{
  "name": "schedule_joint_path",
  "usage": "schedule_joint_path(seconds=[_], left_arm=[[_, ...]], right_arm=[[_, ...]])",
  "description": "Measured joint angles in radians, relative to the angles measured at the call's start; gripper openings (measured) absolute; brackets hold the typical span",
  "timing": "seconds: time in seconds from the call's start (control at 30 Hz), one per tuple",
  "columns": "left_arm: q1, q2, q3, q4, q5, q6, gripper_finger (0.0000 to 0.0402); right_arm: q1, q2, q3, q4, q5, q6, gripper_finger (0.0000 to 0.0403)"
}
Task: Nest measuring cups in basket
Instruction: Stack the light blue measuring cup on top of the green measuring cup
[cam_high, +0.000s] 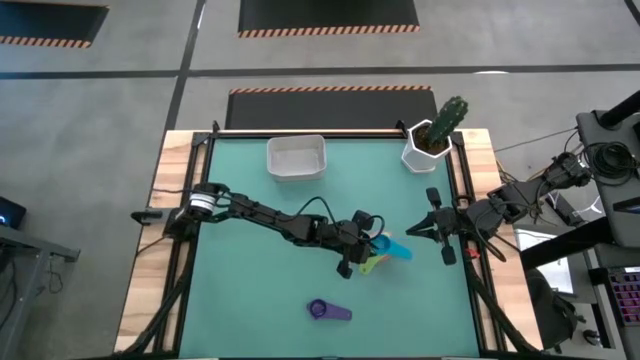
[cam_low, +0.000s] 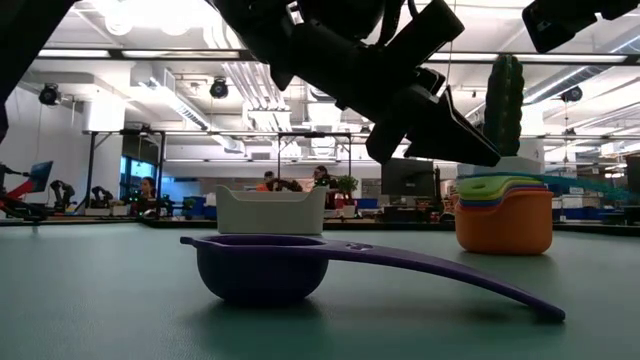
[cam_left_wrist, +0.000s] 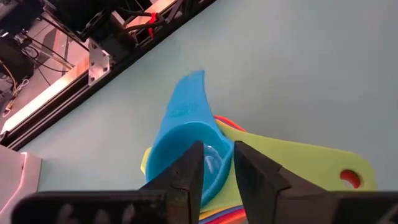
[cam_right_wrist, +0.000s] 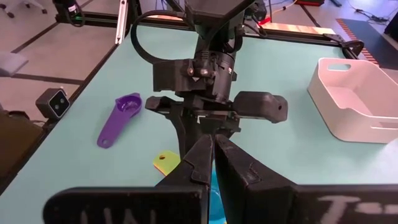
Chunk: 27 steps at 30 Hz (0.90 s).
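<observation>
A stack of nested measuring cups (cam_high: 383, 252) stands on the green mat right of centre, orange lowest (cam_low: 503, 225), with a blue cup (cam_left_wrist: 186, 134) on top. The blue cup's handle points toward the table's right edge, and a green handle (cam_left_wrist: 311, 163) sticks out toward the near edge. My left gripper (cam_left_wrist: 219, 169) is open just above the stack, one finger on each side of the blue cup's wall. A purple cup (cam_high: 326, 311) lies alone near the front edge. The white basket (cam_high: 296, 157) sits at the far side. My right gripper (cam_right_wrist: 211, 144) hangs shut above the right edge. My left gripper comes at the blue cup slanting down from the table's left, opposite the handle. Its fingers (cam_left_wrist: 186, 177) straddle the bowl's wall (cam_left_wrist: 214, 163). I cannot tell whether either finger touches the wall. The cup sits nested upright in the stack.
A white faceted pot with a cactus (cam_high: 432, 140) stands at the far right corner. Dark frame rails (cam_high: 462, 190) run along the mat's left and right edges. Bare mat lies between the stack and the basket and around the purple cup (cam_low: 265, 270).
</observation>
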Motion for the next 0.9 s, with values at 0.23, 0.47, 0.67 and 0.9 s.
schedule_joint_path(seconds=[0.23, 0.47, 0.67, 0.9], left_arm=[[0.000, 0.000, 0.000, -0.003, -0.004, -0.023, 0.0076], [-0.002, -0.018, 0.000, -0.024, -0.063, -0.030, 0.0076], [-0.005, -0.063, 0.000, -0.077, -0.064, -0.044, 0.0076], [-0.039, -0.165, -0.003, -0.263, -0.072, -0.162, 0.0076]], right_arm=[[0.000, 0.000, 0.000, -0.001, 0.000, 0.000, 0.0009], [0.000, 0.000, 0.000, -0.001, 0.000, 0.000, 0.0009], [0.000, 0.000, 0.000, -0.001, 0.000, 0.007, 0.0009], [0.000, 0.000, 0.000, -0.001, 0.018, 0.027, 0.0009]])
